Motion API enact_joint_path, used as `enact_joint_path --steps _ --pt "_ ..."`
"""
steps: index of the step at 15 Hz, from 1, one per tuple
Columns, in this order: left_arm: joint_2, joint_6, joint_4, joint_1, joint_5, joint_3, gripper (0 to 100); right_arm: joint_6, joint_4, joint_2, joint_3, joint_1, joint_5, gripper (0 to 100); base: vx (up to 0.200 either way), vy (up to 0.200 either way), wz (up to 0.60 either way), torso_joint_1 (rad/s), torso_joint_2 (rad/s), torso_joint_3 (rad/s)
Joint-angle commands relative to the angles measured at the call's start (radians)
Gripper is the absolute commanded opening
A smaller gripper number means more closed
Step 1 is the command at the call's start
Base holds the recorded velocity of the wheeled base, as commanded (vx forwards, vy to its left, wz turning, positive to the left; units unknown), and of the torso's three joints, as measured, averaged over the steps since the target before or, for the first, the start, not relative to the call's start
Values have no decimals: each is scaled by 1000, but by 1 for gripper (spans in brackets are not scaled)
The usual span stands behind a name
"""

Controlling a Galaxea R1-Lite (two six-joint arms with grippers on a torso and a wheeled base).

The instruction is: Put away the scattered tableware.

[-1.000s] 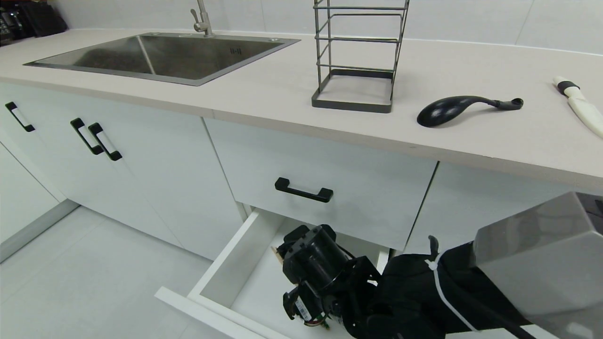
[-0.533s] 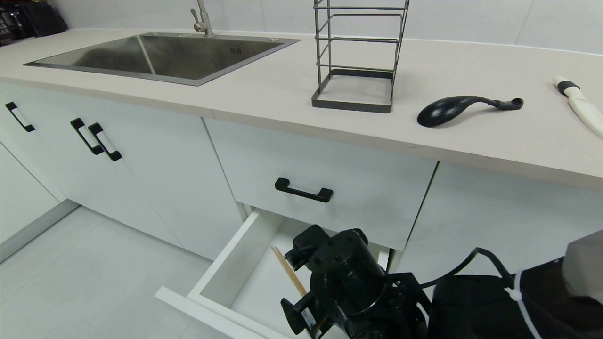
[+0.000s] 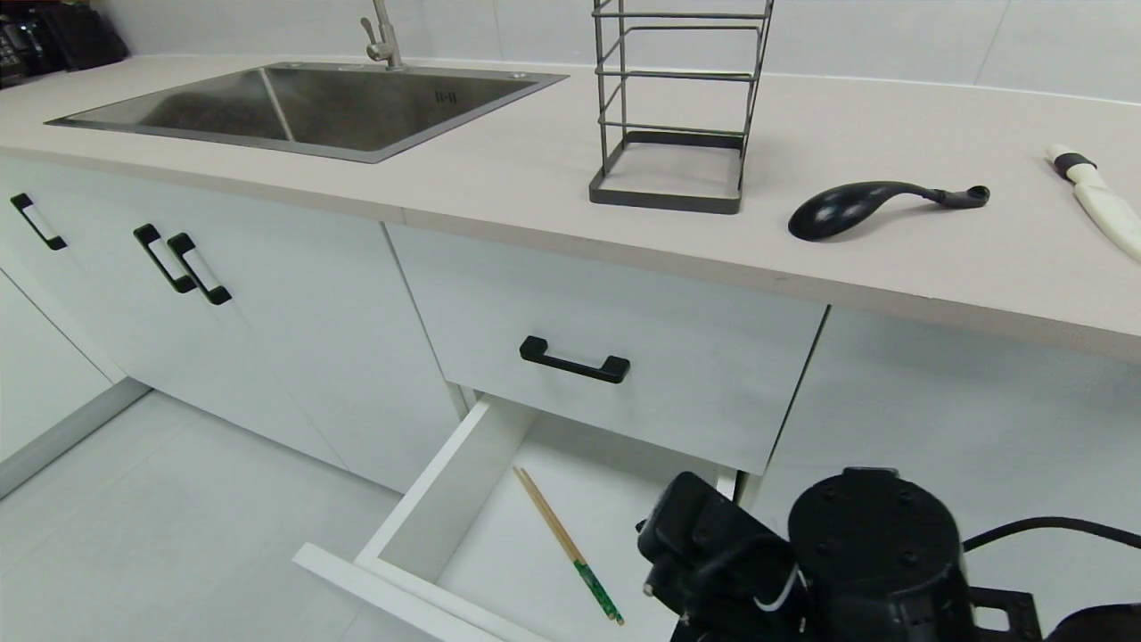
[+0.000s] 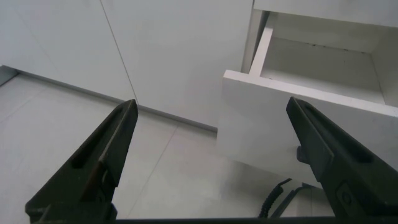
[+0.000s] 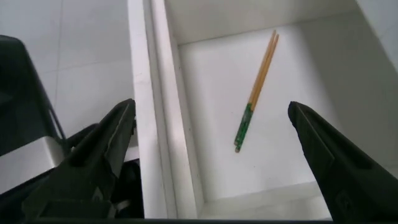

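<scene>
Black curved plastic spoon (image 3: 842, 210): likely light, rigid, smooth; best pinched mid-handle. Left gripper (image 4: 211, 115) and right gripper (image 5: 208, 118): fingers spread, empty.

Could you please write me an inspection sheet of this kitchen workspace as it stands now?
Surface: beige countertop, with a steel sink set in at its left.
Job's things: chopsticks lie flat in the open drawer; black spoon and white knife lie apart on the countertop.
Clutter: wire rack stands upright, left of the spoon.
Grippers: left gripper open, over the floor beside the drawer's front; right gripper open above the drawer, holding nothing.
Cables: black cable by the right arm.
Surroundings: white cabinet doors, black handles, pale tiled floor.
</scene>
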Motion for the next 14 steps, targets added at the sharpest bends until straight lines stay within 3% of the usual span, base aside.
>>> enact_joint_path --steps 1,6,9,14 --pt "0 0 -1 0 0 0 100 -4 -10 -83 42 -18 28 100 0 0 0 0 0 0" --pt "0 0 0 0 0 0 100 -119 -24 -215 182 -147 234 100 0 0 0 0 0 0" --pt "0 0 0 0 0 0 100 -136 -22 -293 288 -173 248 100 0 0 0 0 0 0" --pt "0 0 0 0 0 0 100 -151 -13 -178 283 -159 238 100 0 0 0 0 0 0"
